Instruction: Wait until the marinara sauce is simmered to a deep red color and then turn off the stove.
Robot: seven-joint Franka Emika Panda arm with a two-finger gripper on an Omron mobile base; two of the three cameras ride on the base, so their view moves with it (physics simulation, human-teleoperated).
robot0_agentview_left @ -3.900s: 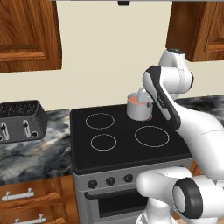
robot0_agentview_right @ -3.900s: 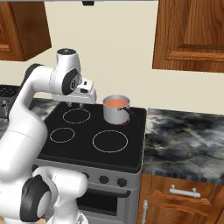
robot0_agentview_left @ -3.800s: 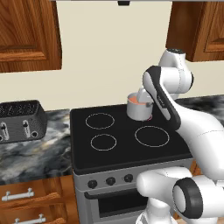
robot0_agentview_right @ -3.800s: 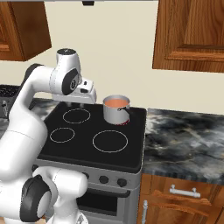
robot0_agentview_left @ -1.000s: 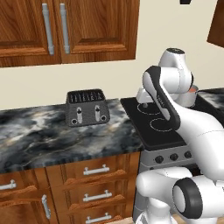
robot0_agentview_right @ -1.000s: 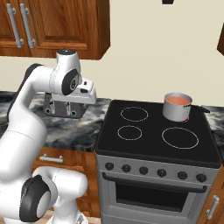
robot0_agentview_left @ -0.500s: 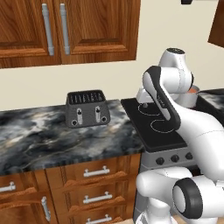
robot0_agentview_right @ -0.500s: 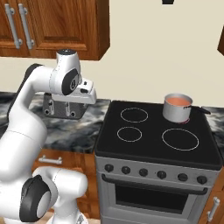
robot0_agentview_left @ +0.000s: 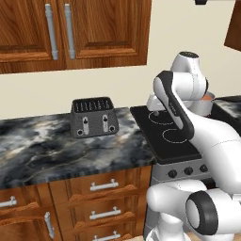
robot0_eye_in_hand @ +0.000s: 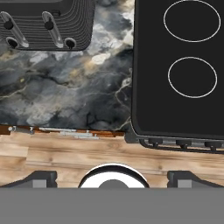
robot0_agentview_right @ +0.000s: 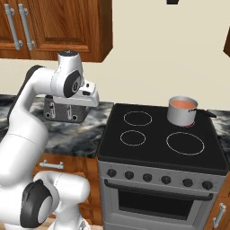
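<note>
We see the stove [robot0_agentview_right: 157,148] filling the lower right of the right base view: a flat black glass cooktop with three thin white ring outlines, a grey steel front, a row of small round black knobs [robot0_agentview_right: 157,179] and a dark oven window below them. At the upper right of the cooktop, on the back right ring, stands a small cylindrical saucepan [robot0_agentview_right: 181,112] of smooth silver metal with a thin dark handle pointing toward the right edge of the frame. Within it the marinara sauce [robot0_agentview_right: 182,104] shows as a small round, smooth surface of orange-red.

In the left base view the saucepan [robot0_agentview_left: 206,103] peeks out at the right edge, partly behind the glossy white arm, with a sliver of the sauce at its rim.

A boxy dark toaster [robot0_agentview_left: 93,116] with a ribbed, slotted top and two lever slots on its face sits at the centre of that view, on a countertop [robot0_agentview_left: 66,146] of veined grey and black marble. Warm brown wooden cabinets [robot0_agentview_left: 75,33] with brushed metal bar handles hang in the upper left.

In the hand view the gripper [robot0_eye_in_hand: 112,177] has its two dark finger tips [robot0_eye_in_hand: 40,178] set wide apart at the bottom of the frame, jaws open and holding nothing, above the wooden floor in front of the counter and stove.
</note>
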